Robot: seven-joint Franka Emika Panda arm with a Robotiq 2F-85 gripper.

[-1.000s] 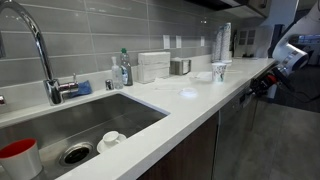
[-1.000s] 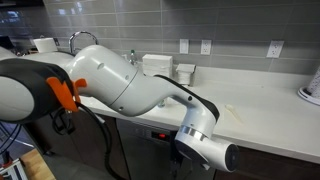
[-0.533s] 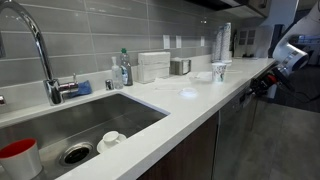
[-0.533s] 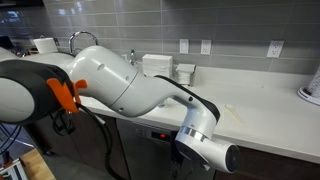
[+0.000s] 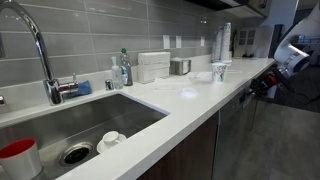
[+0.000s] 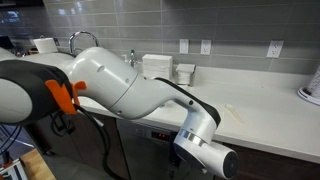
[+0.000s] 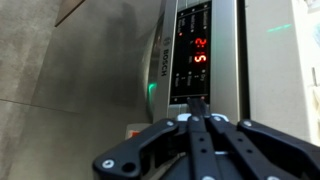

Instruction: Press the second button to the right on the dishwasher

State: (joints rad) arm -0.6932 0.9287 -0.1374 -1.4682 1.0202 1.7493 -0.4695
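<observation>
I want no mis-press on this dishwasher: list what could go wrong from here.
1. The control strip on the dishwasher packs its markings close together, and the shut fingers look wide beside them: they may hit a neighbouring button.
2. Red digits are lit, so a wrong press might change a setting.

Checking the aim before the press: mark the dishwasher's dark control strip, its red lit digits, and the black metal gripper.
Dishwasher's dark control strip [image 7: 206, 82], wrist view, panel below the digits.
Red lit digits [image 7: 200, 45], wrist view, upper digit.
Black metal gripper [image 7: 196, 105], wrist view, between its fingertips.
</observation>
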